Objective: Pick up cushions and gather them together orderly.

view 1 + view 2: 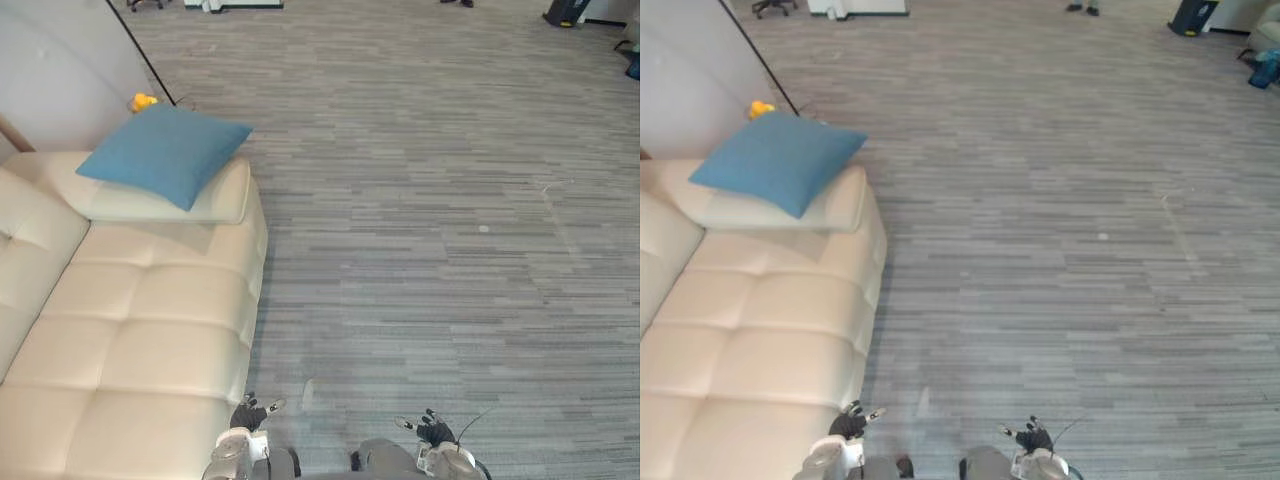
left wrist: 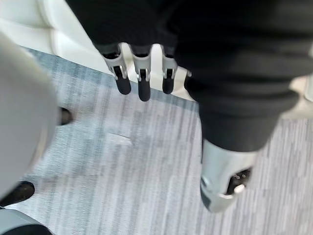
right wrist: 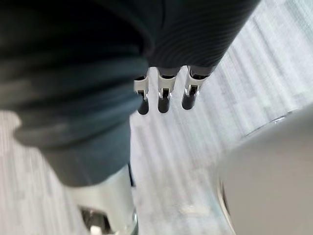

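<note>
Left eye view: a cream sofa (image 1: 150,330) runs along my left side, with grey striped floor (image 1: 420,200) to its right. The blue cushion (image 1: 165,152) lies at the sofa's far end, tilted, resting on a cream pad (image 1: 205,205). The pad is the same colour as the seat, and I cannot tell whether it is loose or part of the sofa. A small yellow thing (image 1: 143,101) sits just behind the cushion, at the foot of a pale wall (image 1: 60,70). My left hand (image 1: 250,415) hangs low beside the sofa's near corner. My right hand (image 1: 432,431) hangs over the floor, apart from the left. Both are well apart from the cushion.

Right eye view: the layout is the same, with the blue cushion on the pad at the far end and my hands low at the near edge.

Left wrist view: my fingers (image 2: 143,83) point straight out in a row with nothing in them, and the thumb (image 2: 222,186) stands apart. The hand is open and empty. The sofa's cream edge shows past the fingertips, above the floor.

Right wrist view: the right hand's fingers (image 3: 164,98) are also straight and hold nothing, so this hand is open too. Striped floor lies beyond them.
</note>
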Motion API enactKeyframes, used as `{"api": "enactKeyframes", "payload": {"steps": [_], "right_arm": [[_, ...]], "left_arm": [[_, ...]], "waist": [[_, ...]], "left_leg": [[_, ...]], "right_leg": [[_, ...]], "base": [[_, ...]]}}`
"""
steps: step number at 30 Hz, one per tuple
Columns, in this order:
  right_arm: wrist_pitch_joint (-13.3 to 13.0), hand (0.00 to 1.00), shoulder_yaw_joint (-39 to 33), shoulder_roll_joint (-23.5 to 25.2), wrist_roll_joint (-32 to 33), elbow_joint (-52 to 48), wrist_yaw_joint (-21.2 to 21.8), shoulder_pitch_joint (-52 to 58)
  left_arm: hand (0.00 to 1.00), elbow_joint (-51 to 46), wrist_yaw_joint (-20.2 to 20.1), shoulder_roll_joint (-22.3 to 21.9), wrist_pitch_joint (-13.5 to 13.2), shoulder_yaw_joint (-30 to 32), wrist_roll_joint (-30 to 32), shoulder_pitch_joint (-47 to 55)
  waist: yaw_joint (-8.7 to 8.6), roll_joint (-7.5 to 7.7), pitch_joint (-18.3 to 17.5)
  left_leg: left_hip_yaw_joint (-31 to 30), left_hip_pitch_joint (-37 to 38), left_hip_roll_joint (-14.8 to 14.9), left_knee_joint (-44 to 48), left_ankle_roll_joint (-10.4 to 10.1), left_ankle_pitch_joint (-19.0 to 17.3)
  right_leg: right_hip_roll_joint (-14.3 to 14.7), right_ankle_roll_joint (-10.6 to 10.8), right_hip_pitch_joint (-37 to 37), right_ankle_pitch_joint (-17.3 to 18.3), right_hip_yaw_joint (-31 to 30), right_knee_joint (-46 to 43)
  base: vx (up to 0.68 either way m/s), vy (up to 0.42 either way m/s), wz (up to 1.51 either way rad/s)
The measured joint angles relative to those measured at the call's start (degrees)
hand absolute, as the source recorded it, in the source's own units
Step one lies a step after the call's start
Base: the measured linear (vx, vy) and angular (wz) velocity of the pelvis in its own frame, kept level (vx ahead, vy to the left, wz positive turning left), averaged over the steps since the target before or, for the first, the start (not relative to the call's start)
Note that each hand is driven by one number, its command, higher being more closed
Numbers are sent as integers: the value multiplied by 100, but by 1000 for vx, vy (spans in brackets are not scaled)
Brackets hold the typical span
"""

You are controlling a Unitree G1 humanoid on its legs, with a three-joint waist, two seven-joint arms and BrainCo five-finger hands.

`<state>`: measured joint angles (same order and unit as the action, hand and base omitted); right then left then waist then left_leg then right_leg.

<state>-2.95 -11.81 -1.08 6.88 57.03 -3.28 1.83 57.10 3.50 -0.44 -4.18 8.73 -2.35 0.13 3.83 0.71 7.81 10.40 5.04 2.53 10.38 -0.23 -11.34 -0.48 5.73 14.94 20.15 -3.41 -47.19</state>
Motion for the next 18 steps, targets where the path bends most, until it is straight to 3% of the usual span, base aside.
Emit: {"api": "enactKeyframes", "payload": {"steps": [3,5,6,7,8,9,10,11,13,14,16,18], "right_arm": [[6,0,-215,-10,-10,23,13,-86],[5,0,-417,-35,-8,31,11,-98],[3,0,-499,-60,10,78,10,-39],[8,0,-656,-118,40,118,6,-12],[11,0,-659,-154,34,140,5,-12],[21,0,-643,-173,33,152,8,6],[21,0,-627,-161,35,152,9,22],[29,0,-581,-141,50,134,8,38],[42,0,-475,-140,47,133,3,72],[42,0,-437,-143,48,131,-3,87],[54,0,-422,-132,54,104,-13,35],[70,0,-380,-116,95,-1,-14,9]], "left_arm": [[0,57,2,-15,3,-84,-6,-95],[0,200,-3,-30,19,-94,-6,-153],[0,234,-7,-29,37,-115,-3,-130],[0,271,-19,-96,39,-116,-1,-117],[0,266,-25,-122,39,-118,0,-119],[0,235,-24,-205,40,-121,2,-130],[0,225,-26,-225,44,-121,3,-141],[0,162,-41,-251,68,-145,6,-159],[0,-72,-28,-244,57,-174,6,-140],[0,-131,-28,-243,53,-227,4,-99],[0,-230,-38,-245,41,-423,-5,-126],[0,-261,-33,-245,40,-428,-7,-153]], "waist": [[-16,-45,28],[-74,-82,77],[-100,-32,90],[-109,-172,88],[-108,-182,74],[-121,-216,63],[-142,-231,68],[-156,-270,113],[-94,-231,136],[-47,-214,133],[-21,-207,129],[-4,-198,135]], "left_leg": [[-19,193,152,-330,-110,-105],[-75,368,213,-424,-240,-220],[-233,564,187,-427,-324,-329],[-385,676,246,-277,-320,-286],[-444,627,264,-102,-337,-268],[-626,78,360,1133,-493,-240],[-638,-158,414,1647,-619,-170],[-623,-842,622,3209,-1039,79],[-341,-1329,796,4367,-957,42],[-163,-1521,815,4471,-871,-7],[306,-1943,810,4075,-614,-146],[860,-2092,558,2449,-394,-99]], "right_leg": [[-9,-210,447,-133,319,1080],[68,-296,597,-604,155,1791],[15,-578,508,-1073,184,1868],[34,-696,406,-809,299,1631],[33,-723,380,-701,312,1571],[34,-801,192,-494,418,1604],[34,-828,84,-470,457,1670],[72,-915,-379,-413,605,1957],[74,-976,-1064,-385,756,2364],[61,-977,-1342,-384,809,2553],[56,-972,-1782,-387,905,3002],[47,-925,-2215,-367,916,3348]], "base": [[254,-84,-5],[330,-188,11],[499,-274,34],[429,-233,29],[487,-309,28],[298,-228,28],[466,-326,54],[336,-200,46],[366,-181,31],[382,-156,18],[335,-84,12],[393,-12,5]]}}
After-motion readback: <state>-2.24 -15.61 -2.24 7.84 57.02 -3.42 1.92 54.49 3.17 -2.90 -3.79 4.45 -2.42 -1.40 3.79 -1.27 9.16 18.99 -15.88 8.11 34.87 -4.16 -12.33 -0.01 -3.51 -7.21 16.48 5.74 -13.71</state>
